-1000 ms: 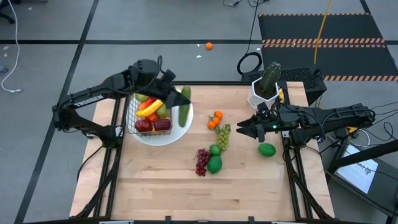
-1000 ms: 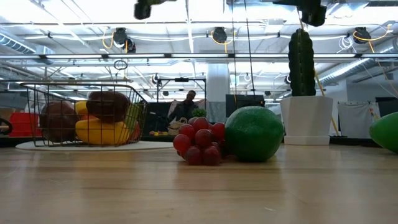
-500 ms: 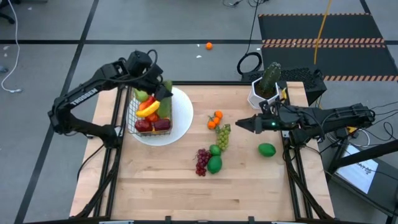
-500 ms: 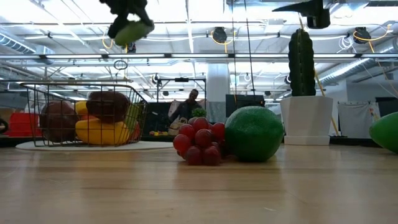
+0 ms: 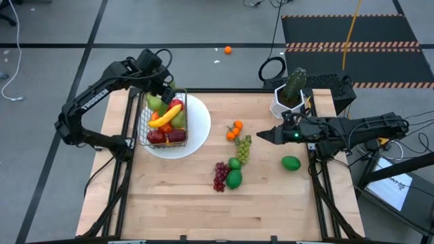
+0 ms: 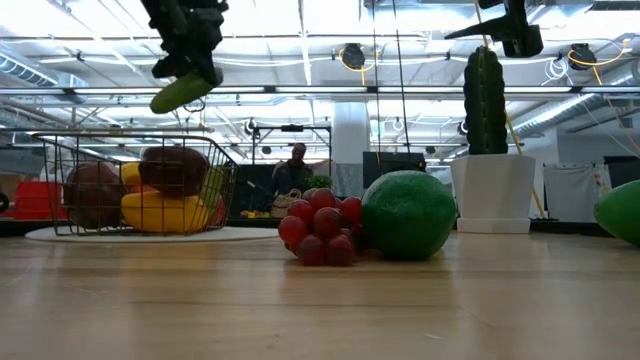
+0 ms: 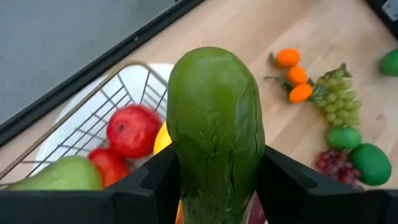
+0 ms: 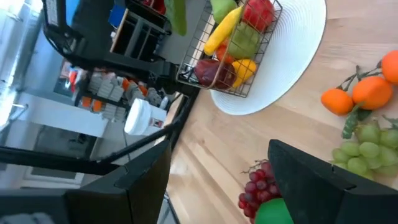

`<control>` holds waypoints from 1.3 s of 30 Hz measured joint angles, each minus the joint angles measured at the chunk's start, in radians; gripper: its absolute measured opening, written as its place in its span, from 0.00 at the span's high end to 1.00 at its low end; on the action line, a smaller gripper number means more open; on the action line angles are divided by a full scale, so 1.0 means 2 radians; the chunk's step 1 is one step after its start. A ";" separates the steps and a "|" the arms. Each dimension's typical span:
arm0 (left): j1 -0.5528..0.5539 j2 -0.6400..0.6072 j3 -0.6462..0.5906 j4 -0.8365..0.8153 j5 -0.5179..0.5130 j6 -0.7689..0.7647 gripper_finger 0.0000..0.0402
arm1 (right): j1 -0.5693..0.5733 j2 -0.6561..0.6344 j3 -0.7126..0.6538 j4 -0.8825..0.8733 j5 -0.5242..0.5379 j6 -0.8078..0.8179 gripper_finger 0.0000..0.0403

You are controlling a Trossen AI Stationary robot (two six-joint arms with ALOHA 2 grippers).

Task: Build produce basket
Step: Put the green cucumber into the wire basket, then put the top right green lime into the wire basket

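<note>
Left pincer point(image 6: 185, 75) with cucumber point(image 6: 180, 92) above the filled basket point(image 6: 140, 185) on plate point(image 6: 150, 235).

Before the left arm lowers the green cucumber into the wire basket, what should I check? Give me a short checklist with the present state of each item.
1. Left gripper firmly shut on the long green cucumber: ok, fingers press both its sides.
2. Cucumber above the dark wire mesh basket: ok, it hangs over the basket's far end in the low view.
3. Room in the basket: cannot tell; a yellow banana, red apples and pears already fill much of it.
4. Basket sits on the round white plate: ok.
5. Right gripper away from the basket: ok, it is open, up to the right of the green grapes.
</note>
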 joint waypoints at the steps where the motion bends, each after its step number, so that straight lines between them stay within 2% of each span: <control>1: 0.000 0.003 0.000 -0.003 0.000 0.000 0.56 | 0.000 0.000 0.000 -0.004 -0.001 -0.001 0.35; 9: -0.016 0.034 0.000 -0.038 0.002 0.023 0.56 | -0.004 0.000 0.000 -0.010 -0.012 -0.021 0.35; 15: -0.039 0.048 -0.001 -0.041 -0.013 0.007 0.56 | -0.006 -0.001 0.000 -0.011 -0.013 -0.018 0.35; 25: -0.082 0.064 -0.048 -0.060 -0.047 -0.031 0.56 | -0.006 -0.001 0.000 -0.011 -0.013 -0.013 0.35; 28: -0.093 0.064 -0.065 -0.059 -0.072 -0.032 0.56 | -0.006 -0.001 0.000 -0.011 -0.013 -0.011 0.35; 32: -0.101 0.064 -0.079 -0.060 -0.075 -0.037 0.56 | -0.006 -0.001 0.000 -0.011 -0.014 0.003 0.35; 35: -0.109 0.064 -0.078 -0.058 -0.074 -0.050 0.52 | -0.006 -0.001 0.000 -0.011 -0.014 0.011 0.35; 39: -0.116 0.064 -0.078 -0.052 -0.079 -0.063 0.42 | -0.006 -0.001 0.000 -0.011 -0.013 0.013 0.35</control>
